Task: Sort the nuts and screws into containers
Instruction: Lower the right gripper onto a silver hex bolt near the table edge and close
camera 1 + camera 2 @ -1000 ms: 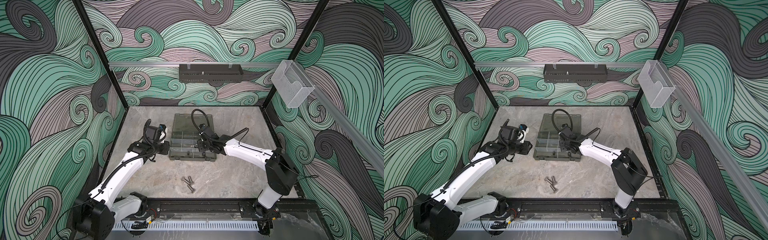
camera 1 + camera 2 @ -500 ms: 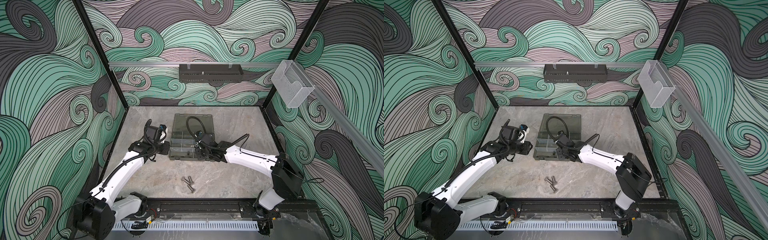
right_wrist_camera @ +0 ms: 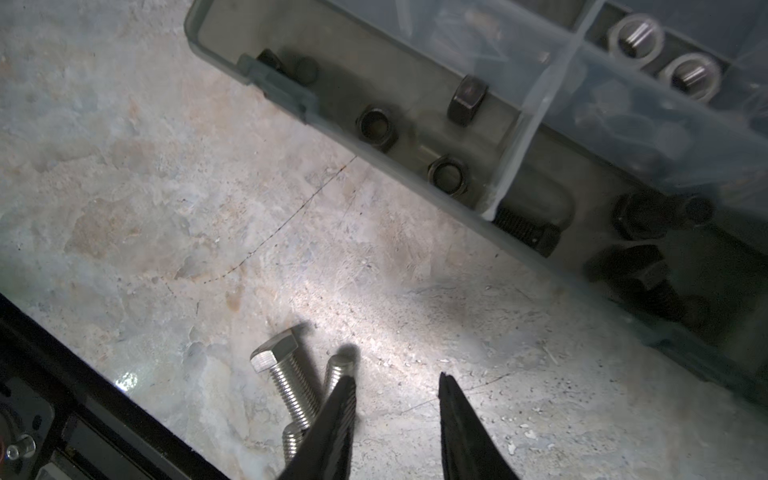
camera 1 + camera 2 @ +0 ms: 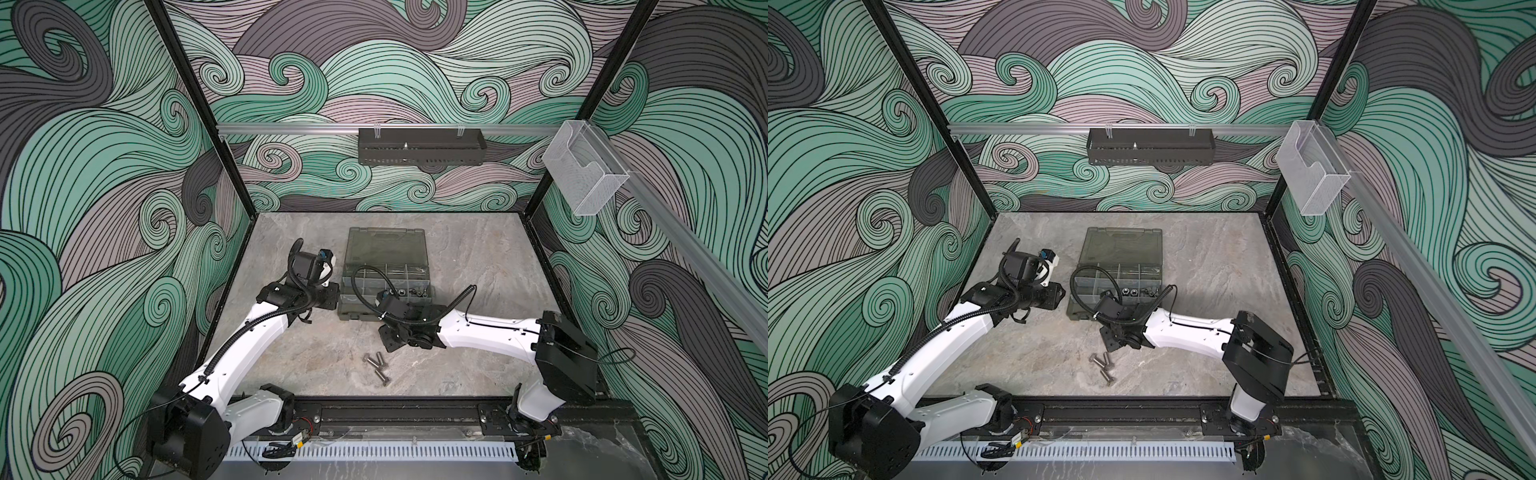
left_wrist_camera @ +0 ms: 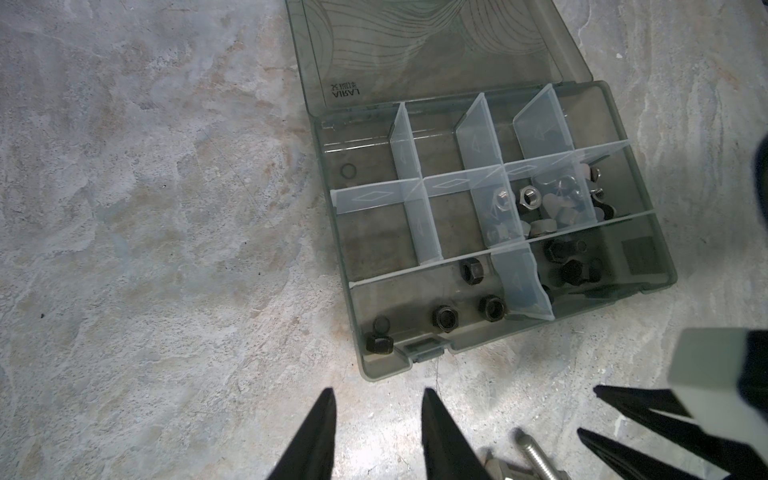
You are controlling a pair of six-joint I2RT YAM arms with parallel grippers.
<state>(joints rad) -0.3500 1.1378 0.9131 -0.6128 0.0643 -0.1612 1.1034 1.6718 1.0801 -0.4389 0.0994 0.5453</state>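
Observation:
The smoky-grey organiser case (image 4: pixel 386 245) lies open mid-table, its containers split by clear dividers (image 5: pixel 478 129). Black nuts (image 3: pixel 376 124) lie in a front compartment, black screws (image 3: pixel 528 230) in the one beside it, silver nuts (image 5: pixel 530 197) behind. Three silver screws (image 4: pixel 376 365) (image 4: pixel 1102 365) lie loose on the table in front of the case. My right gripper (image 3: pixel 397 380) (image 4: pixel 390 345) is open just beside them, one finger (image 3: pixel 340 411) overlapping a screw (image 3: pixel 282 374), nothing between the fingers. My left gripper (image 5: pixel 376 399) (image 4: pixel 328 297) hangs open and empty at the case's left front corner.
A black perforated tray (image 4: pixel 419 145) hangs on the back wall and a white wire-mesh box (image 4: pixel 586 178) on the right rail. The black base rail (image 3: pixel 62 374) runs along the table's front edge, close to the loose screws.
My right gripper has drawn back from over the case toward the table's front and come down beside the silver screws. The left arm has stayed put.

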